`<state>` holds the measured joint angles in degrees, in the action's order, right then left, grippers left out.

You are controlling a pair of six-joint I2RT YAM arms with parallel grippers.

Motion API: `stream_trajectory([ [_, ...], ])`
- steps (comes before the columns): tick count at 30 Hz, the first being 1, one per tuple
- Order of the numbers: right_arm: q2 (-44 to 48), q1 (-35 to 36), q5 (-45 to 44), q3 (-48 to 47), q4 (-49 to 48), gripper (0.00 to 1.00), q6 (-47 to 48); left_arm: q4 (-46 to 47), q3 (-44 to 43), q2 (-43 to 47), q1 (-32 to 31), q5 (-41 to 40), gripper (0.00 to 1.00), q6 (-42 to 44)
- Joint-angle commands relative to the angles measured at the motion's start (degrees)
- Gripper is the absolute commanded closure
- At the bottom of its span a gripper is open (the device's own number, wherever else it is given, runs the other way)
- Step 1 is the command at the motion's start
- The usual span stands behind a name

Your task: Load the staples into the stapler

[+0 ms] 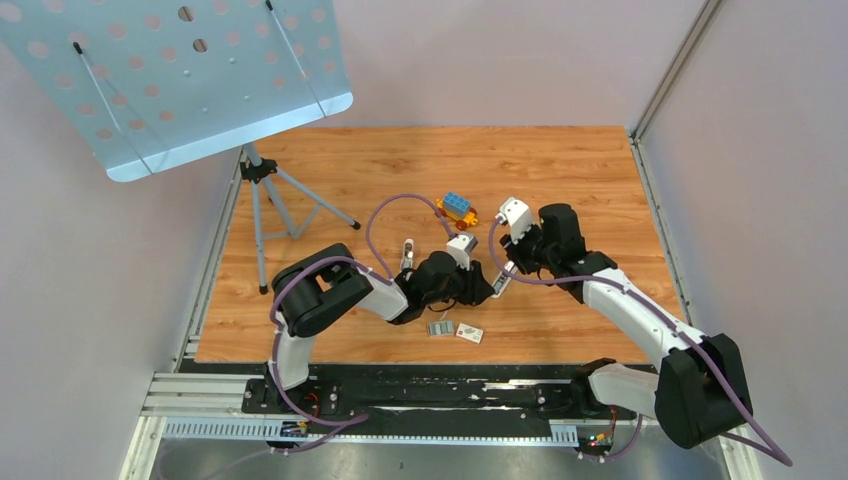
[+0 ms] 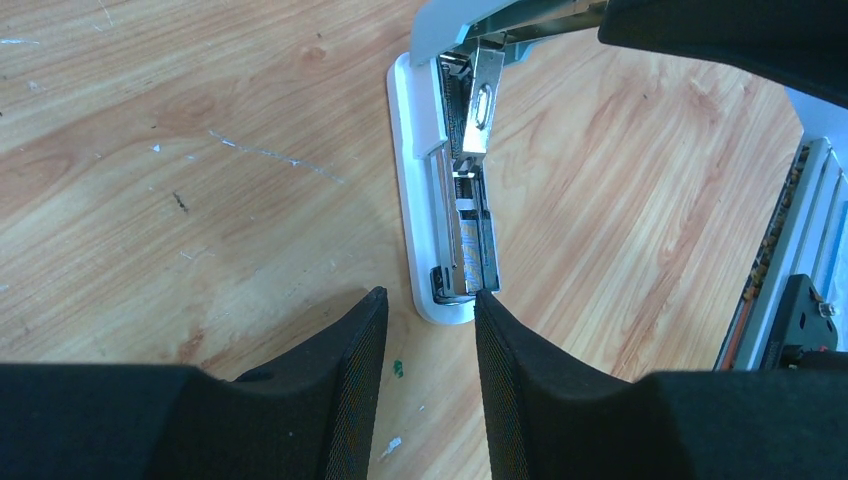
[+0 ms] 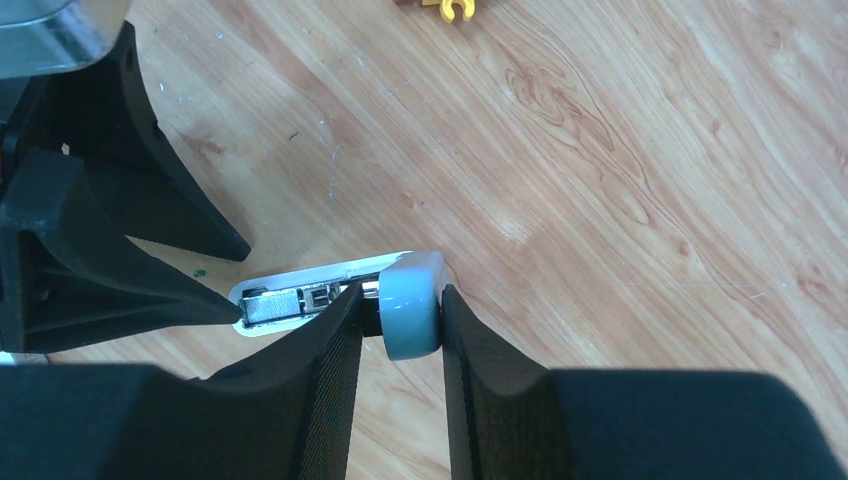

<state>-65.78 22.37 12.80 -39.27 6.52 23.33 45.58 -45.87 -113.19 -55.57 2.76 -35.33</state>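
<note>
Top view: staples [image 1: 440, 327] lie on the table [image 1: 580, 170], just beside a white box [image 1: 469, 333]. They are probably light and brittle (grasp the long sides).
Left wrist: left gripper [image 2: 430, 295] is spread astride the nose of the stapler [image 2: 418, 200].
Right wrist: right gripper [image 3: 402, 292] pinches the raised lid [image 3: 410, 310].

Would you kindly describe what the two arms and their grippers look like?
The left arm and right arm have white links with black joint housings. A purple cable loops along each. The left gripper and right gripper each carry two black, tapering fingers with textured inner faces.
</note>
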Motion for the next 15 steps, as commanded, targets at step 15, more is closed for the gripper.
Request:
stream_trajectory([
  [15, 0.6, -2.9, 10.4, 0.2, 4.0, 0.6, -6.9, -1.2, -1.2, -2.5, 0.7, -1.9, 0.6, 1.4],
])
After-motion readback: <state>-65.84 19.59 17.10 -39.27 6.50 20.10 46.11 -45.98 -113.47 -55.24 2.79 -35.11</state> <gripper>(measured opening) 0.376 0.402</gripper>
